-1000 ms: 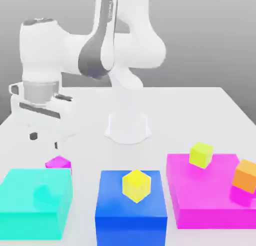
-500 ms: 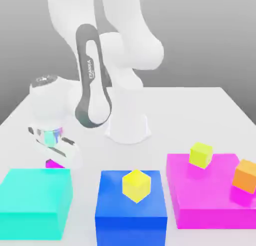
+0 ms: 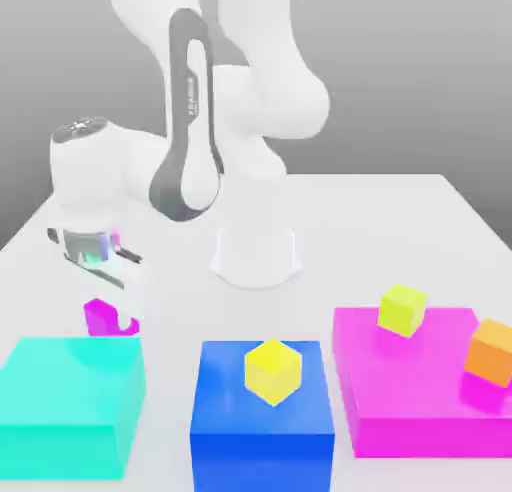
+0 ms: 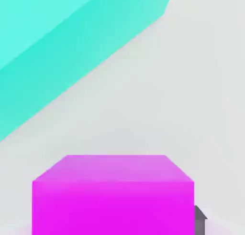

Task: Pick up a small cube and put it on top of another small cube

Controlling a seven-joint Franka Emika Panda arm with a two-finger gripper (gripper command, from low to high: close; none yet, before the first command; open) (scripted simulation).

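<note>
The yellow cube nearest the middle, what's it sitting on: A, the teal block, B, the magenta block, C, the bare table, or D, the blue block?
D: the yellow cube rests on top of the blue block, between the teal block and the magenta block.

Three big flat blocks sit in a row along the near edge of the table (image 3: 400, 210): the left block (image 3: 70, 405) at the exterior view's left, the middle block (image 3: 262, 420), and the right block (image 3: 420, 400) at that view's right. The target cube (image 3: 273, 371) rests on the middle block, while a second cube (image 3: 402, 310) and a third cube (image 3: 491, 352) rest on the right block, the third nearer the right edge. Just behind the left block, the small cube (image 3: 100, 315) sits in the pincer (image 3: 108, 320), and the robot base (image 3: 255, 255) stands behind the middle block.
</note>
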